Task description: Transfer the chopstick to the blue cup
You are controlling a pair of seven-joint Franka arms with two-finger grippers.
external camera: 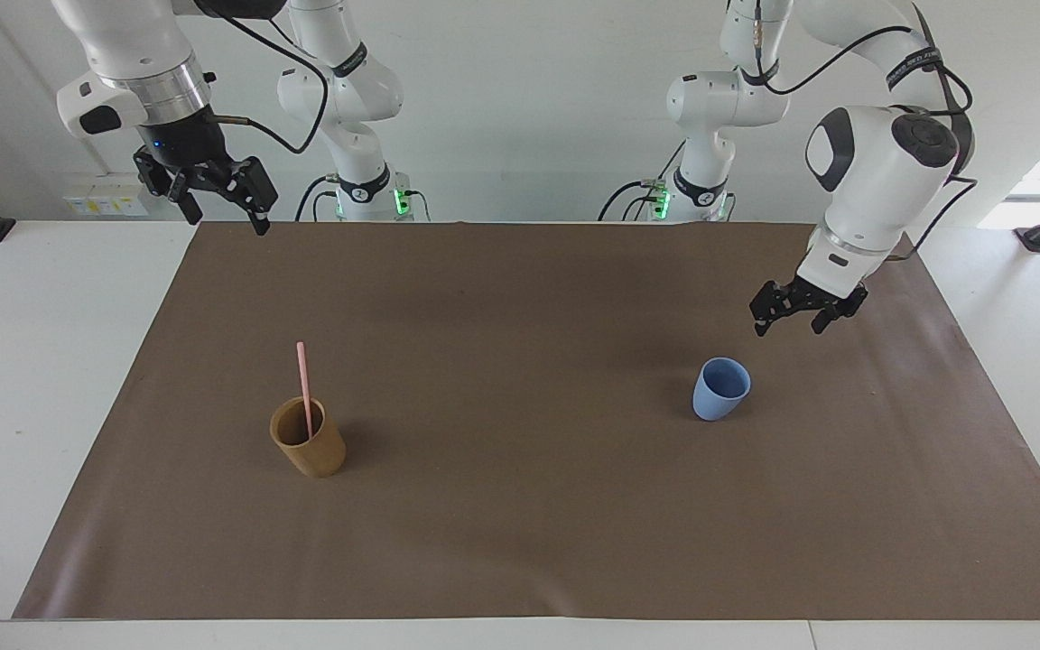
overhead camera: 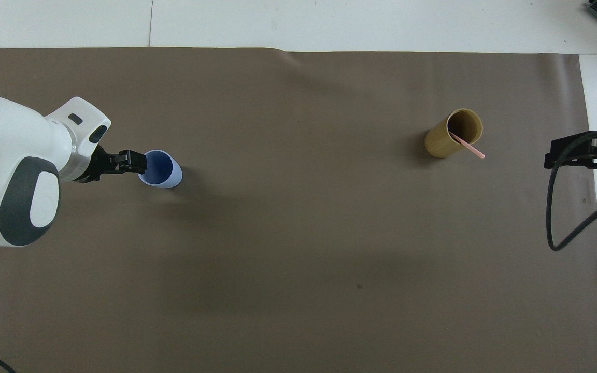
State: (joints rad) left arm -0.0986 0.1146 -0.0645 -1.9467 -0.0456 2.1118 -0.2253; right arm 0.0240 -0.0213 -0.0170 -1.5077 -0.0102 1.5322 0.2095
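Observation:
The pale pink chopstick (external camera: pixel 304 384) (overhead camera: pixel 468 146) stands leaning in a tan-brown cylindrical cup (external camera: pixel 311 450) (overhead camera: pixel 446 139) toward the right arm's end of the table. The light blue cup (external camera: pixel 720 390) (overhead camera: pixel 162 171) stands upright and empty toward the left arm's end. My left gripper (external camera: pixel 787 327) (overhead camera: pixel 135 161) hangs open in the air just above and beside the blue cup's rim, not touching it. My right gripper (external camera: pixel 227 218) (overhead camera: pixel 563 154) waits open, high over the mat's side edge, well apart from the tan cup.
A brown mat (external camera: pixel 520 524) covers most of the white table (external camera: pixel 23 361). A black cable (overhead camera: pixel 555 217) loops down from the right arm over the mat's edge. Both arm bases stand at the robots' end of the table.

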